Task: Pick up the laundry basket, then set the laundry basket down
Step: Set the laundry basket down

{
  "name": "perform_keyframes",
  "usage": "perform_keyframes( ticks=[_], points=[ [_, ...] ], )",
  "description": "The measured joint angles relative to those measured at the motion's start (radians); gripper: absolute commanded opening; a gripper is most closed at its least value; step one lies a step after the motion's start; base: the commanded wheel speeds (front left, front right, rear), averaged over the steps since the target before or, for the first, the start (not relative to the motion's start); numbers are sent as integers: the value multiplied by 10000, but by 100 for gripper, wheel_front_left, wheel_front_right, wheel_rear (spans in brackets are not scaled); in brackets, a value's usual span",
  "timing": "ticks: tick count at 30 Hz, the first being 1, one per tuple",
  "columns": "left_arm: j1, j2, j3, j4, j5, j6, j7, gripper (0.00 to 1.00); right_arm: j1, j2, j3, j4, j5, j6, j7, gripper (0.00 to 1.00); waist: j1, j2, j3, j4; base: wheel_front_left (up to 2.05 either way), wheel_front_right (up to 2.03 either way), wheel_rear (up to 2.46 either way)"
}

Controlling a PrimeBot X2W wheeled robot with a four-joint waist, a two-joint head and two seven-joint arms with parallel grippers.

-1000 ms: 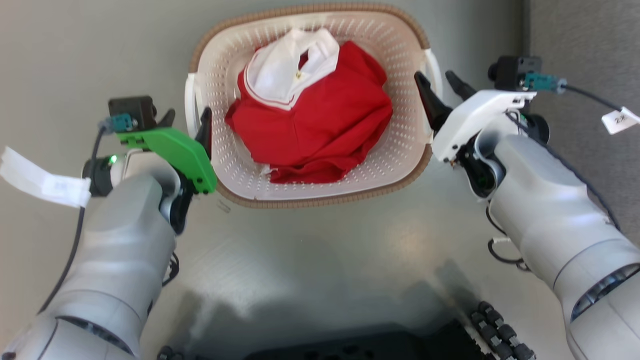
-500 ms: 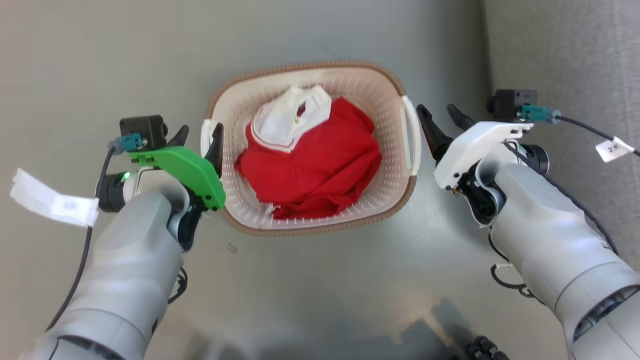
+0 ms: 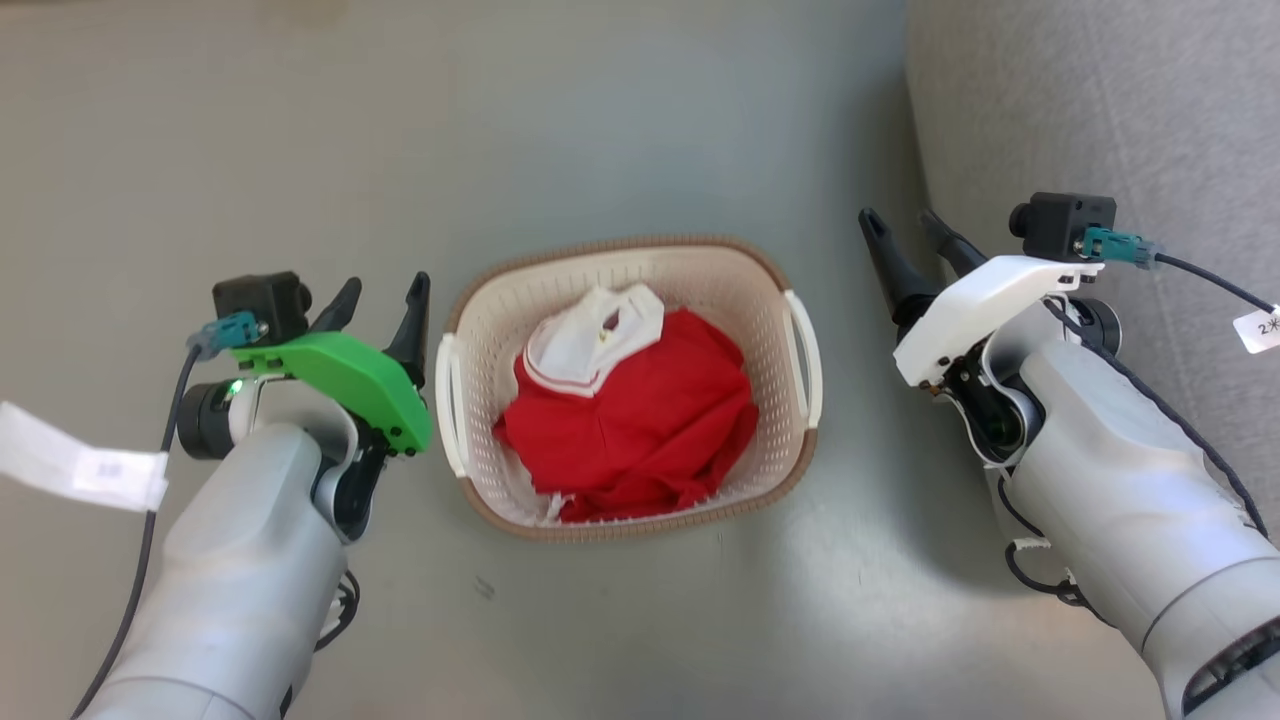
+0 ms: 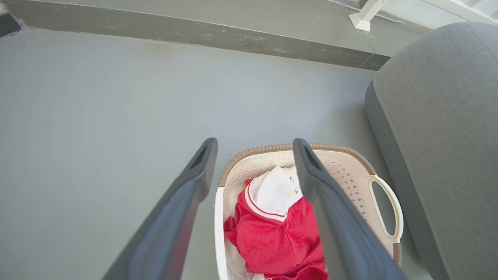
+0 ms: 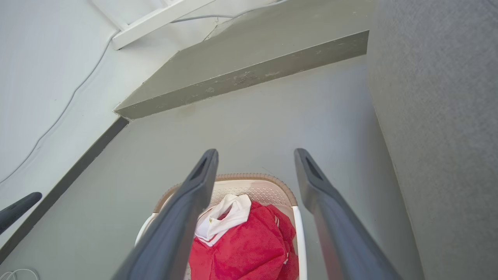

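The laundry basket [image 3: 500, 300] stands on the grey floor, cream with perforated walls, a brown rim and white side handles. A red garment with a white collar [image 3: 640, 420] lies inside it. My left gripper [image 3: 385, 290] hangs open just left of the left handle [image 3: 447, 405], without touching it. My right gripper [image 3: 900, 222] is open too, further off to the right of the right handle [image 3: 806, 350]. The left wrist view looks past the left gripper [image 4: 253, 144] down at the basket [image 4: 342, 167]. Under the right gripper [image 5: 255, 152] the basket [image 5: 256, 188] shows again.
A grey upholstered seat [image 3: 1100, 120] rises close on the right, behind my right arm, and shows again as the seat [image 4: 447, 136]. A low grey step [image 4: 194, 31] crosses the floor beyond the basket. A white furniture foot [image 4: 360, 19] stands past it.
The head camera has risen, so the basket looks smaller and lower. Both open grippers, which were at the basket's handles, now stand clear of them on either side.
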Motion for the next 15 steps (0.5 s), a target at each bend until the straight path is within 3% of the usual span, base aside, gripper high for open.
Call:
perform_keyframes(
  ticks=[6,15],
  points=[
    [670,247,683,-748,251,81,0,100,581,-31,-539,-934,-190,0,-17,100,0,-1,-862,26,0,0,0],
    [2028,318,1613,-2117,1223,428,0,100,1923,-343,-1423,-2057,-1354,0,-31,100,0,0,-2305,100,0,0,0]
  ],
)
